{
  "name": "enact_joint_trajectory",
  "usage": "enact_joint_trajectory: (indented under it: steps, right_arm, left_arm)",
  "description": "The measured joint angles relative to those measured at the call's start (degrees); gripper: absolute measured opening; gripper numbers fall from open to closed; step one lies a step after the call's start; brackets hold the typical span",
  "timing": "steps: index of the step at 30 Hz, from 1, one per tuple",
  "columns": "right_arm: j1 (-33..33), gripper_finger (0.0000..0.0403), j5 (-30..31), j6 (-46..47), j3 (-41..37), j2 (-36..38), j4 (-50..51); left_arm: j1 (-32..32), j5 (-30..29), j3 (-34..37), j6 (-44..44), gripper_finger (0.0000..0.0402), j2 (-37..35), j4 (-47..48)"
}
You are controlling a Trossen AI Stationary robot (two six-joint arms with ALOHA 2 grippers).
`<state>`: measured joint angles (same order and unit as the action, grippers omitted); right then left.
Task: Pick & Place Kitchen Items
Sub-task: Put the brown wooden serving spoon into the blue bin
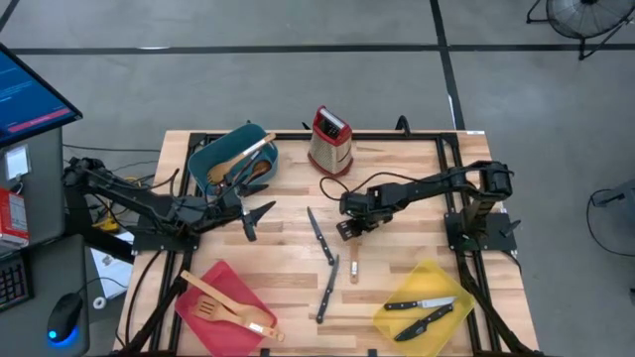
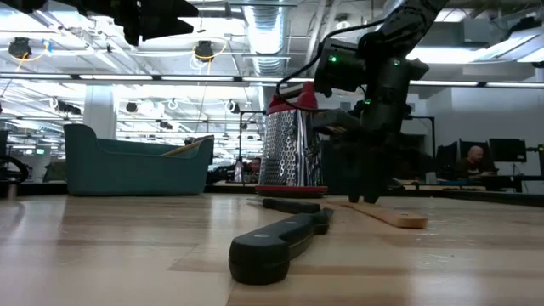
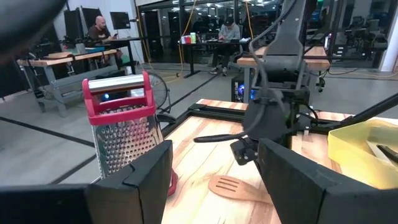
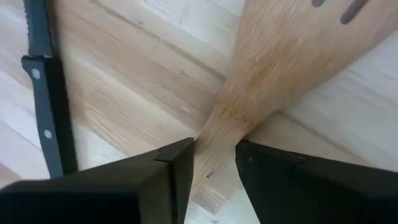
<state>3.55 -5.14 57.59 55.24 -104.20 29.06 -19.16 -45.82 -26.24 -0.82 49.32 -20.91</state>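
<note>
A light wooden slotted spatula lies flat on the table near its middle. Its head is under my right gripper and its handle points toward the near edge. My right gripper points down over it. Its fingers stand on either side of the neck just below the head, and the tips are down at the table. A black-handled knife lies just left of it, and another lies nearer the front. My left gripper hangs level and open beside the teal bin, with nothing between its fingers. My right gripper has the spatula's narrow neck between its two fingertips, coming from above and lying across it. The gap is barely wider than the wood, and I cannot tell whether the fingers touch it. The spatula rests flat on the table.
A red-topped steel grater stands at the far middle. The teal bin holds wooden spoons. A red bin at the near left holds wooden spatulas. A yellow bin at the near right holds knives. People sit at desks beyond the table.
</note>
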Motion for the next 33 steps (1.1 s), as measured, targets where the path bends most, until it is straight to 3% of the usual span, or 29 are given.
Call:
enact_joint_trajectory:
  steps: [11,23,33]
  right_arm:
    - [4.16,0.0118,5.75,-2.68,-0.74,4.58,15.62]
    - [3.59,0.0120,8.89,-3.67,-0.68,5.74,16.26]
    - [4.12,0.0184,8.51,-2.02,-0.83,5.48,15.69]
  left_arm:
    - [0.00,-0.07,0.00,0.00,0.0218,0.00,-0.22]
    - [0.00,-0.03,0.00,0.00,0.0218,0.02,-0.24]
    - [0.00,0.04,0.00,0.00,0.0218,0.02,-0.30]
